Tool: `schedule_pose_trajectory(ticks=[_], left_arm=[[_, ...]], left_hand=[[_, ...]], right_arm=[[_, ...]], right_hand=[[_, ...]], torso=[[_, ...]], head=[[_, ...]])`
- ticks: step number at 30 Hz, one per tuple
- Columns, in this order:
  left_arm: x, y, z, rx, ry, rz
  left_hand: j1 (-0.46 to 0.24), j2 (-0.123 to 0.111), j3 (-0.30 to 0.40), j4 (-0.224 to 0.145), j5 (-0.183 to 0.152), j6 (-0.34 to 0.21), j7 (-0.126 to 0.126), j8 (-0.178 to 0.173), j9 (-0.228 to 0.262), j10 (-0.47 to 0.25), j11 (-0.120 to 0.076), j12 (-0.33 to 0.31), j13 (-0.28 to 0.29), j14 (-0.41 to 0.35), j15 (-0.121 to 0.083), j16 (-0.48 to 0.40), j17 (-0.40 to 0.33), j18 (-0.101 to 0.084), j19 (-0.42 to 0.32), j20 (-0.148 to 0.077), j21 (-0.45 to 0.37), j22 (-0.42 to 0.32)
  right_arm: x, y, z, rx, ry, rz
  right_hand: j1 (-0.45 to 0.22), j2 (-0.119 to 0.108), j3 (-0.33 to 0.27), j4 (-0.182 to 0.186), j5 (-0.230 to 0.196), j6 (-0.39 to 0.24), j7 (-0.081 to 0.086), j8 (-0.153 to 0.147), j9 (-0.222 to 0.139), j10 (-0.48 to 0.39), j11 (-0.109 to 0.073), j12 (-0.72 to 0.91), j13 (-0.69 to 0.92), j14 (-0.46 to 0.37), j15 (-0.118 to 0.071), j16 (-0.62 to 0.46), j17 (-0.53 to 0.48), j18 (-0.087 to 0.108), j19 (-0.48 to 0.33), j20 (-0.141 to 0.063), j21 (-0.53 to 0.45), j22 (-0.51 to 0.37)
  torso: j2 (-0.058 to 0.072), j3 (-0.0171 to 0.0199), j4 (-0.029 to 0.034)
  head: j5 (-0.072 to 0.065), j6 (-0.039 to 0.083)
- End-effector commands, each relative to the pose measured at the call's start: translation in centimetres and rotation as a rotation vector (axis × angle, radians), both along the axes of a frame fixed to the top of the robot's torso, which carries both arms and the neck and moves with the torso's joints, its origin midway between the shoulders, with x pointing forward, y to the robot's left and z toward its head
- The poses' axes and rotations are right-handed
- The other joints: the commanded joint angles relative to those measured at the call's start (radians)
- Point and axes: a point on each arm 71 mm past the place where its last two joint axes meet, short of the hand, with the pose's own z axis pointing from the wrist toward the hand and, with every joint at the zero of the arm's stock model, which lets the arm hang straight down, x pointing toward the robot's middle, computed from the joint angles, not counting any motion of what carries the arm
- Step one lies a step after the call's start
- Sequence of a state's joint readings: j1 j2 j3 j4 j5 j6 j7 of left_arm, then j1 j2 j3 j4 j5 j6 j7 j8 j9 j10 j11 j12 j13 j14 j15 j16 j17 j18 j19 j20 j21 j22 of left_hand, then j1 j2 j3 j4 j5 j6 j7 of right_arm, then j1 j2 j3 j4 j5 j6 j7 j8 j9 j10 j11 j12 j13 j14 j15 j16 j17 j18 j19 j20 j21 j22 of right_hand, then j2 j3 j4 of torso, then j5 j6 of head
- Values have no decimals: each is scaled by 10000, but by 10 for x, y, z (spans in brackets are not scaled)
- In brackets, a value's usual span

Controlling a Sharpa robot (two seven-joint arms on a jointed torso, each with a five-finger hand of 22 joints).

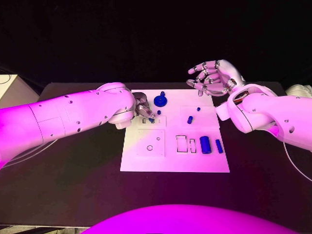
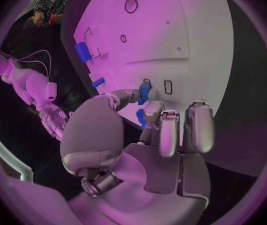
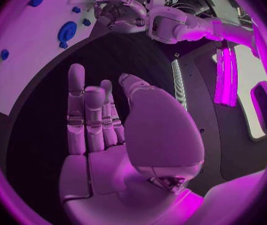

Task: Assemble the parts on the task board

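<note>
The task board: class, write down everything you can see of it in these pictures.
The task board is a flat white rectangular plate lying in the middle of the black table. Its surface carries outlined rectangular slots and small round holes. Several small blue parts lie or stand on it, among them a round one near its far edge. The left hand is over its far left part, pinching a small blue piece at a slot. The right hand hangs beyond its far right corner, apart from it.

left arm: reaches in over the board's upper left part | left hand (image 1: 143,108): fingers curled downward, thumb and a fingertip pinching a small blue part (image 2: 145,91) | right arm: bent, wrist raised beyond the board's far right corner | right hand (image 1: 212,78): holds nothing, fingers apart, loosely curved
</note>
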State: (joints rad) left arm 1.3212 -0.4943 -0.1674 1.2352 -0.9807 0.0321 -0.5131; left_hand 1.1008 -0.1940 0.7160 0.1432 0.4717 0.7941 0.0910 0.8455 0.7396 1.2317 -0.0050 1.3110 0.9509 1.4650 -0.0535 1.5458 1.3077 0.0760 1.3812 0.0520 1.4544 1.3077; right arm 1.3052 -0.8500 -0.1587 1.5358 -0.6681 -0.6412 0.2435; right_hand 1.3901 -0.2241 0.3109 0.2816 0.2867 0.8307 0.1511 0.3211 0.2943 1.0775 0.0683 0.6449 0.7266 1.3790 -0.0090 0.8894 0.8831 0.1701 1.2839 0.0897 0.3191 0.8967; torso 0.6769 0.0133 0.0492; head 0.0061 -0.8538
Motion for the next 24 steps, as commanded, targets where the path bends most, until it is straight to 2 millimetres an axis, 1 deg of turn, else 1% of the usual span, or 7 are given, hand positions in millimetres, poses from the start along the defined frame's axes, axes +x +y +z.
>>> schedule_pose_trajectory(ticks=[1, 7, 11, 16, 24], left_arm=[[-1, -2, -2, 14, 30, -126], [-2, -3, -4, 62, 153, -215], [-4, -3, -5, 92, 236, -303], [-4, -3, -6, 114, 269, -324], [-4, -3, -6, 122, 278, -343]], left_hand=[[24, 65, 1850, -1907, 61, 268, -182, 25, 14, 69, 23, 48, 8, 907, -72, 25, 2156, -148, 68, 6, 66, 63], [24, 65, 1850, -1907, 61, 268, -182, 25, 14, 69, 23, 48, 8, 907, -72, 25, 2156, -148, 68, 6, 66, 63], [19, 63, 1851, -1907, 72, 275, -184, 22, 17, 67, 21, 43, -2, 909, -74, 27, 2162, -148, 69, 3, 67, 64], [19, 62, 1852, -1908, 73, 276, -185, 21, 17, 63, 20, 39, -11, 905, -75, 22, 2151, -148, 69, 3, 67, 64], [19, 62, 1852, -1908, 73, 276, -185, 21, 17, 63, 20, 39, -11, 905, -75, 22, 2151, -148, 69, 3, 67, 64]], right_arm=[[-1, 2, 0, -2, -7, 170], [-1, 1, 0, -6, 0, 160], [-1, 1, 0, -9, 2, 138], [0, 0, 0, -11, 4, 122], [0, 1, 0, -11, 3, 129]], right_hand=[[-71, -54, 58, 20, 19, 14, 55, 44, -8, -71, 9, -36, -12, -93, -1, -26, -16, 117, 14, 24, -31, -11], [-71, -54, 58, 20, 19, 14, 55, 44, -8, -71, 9, -36, -12, -93, -1, -26, -16, 117, 14, 24, -31, -11], [-71, -54, 58, 20, 19, 14, 55, 44, -8, -71, 9, -36, -12, -93, -1, -26, -16, 117, 14, 24, -31, -11], [-116, -53, 61, 20, 28, -3, 54, 52, -13, -76, 11, -30, -44, -90, 0, -80, -13, 117, 35, 27, -77, -64], [-116, -53, 61, 20, 28, -3, 54, 52, -13, -76, 11, -30, -44, -90, 0, -80, -13, 117, 35, 27, -77, -64]], torso=[[9, -2, -5], [3, 12, -11], [7, 5, 4], [4, 14, 0], [4, 8, -1]], head=[[0, -11], [-6, -31], [-25, -45], [-30, -37], [-30, -38]])
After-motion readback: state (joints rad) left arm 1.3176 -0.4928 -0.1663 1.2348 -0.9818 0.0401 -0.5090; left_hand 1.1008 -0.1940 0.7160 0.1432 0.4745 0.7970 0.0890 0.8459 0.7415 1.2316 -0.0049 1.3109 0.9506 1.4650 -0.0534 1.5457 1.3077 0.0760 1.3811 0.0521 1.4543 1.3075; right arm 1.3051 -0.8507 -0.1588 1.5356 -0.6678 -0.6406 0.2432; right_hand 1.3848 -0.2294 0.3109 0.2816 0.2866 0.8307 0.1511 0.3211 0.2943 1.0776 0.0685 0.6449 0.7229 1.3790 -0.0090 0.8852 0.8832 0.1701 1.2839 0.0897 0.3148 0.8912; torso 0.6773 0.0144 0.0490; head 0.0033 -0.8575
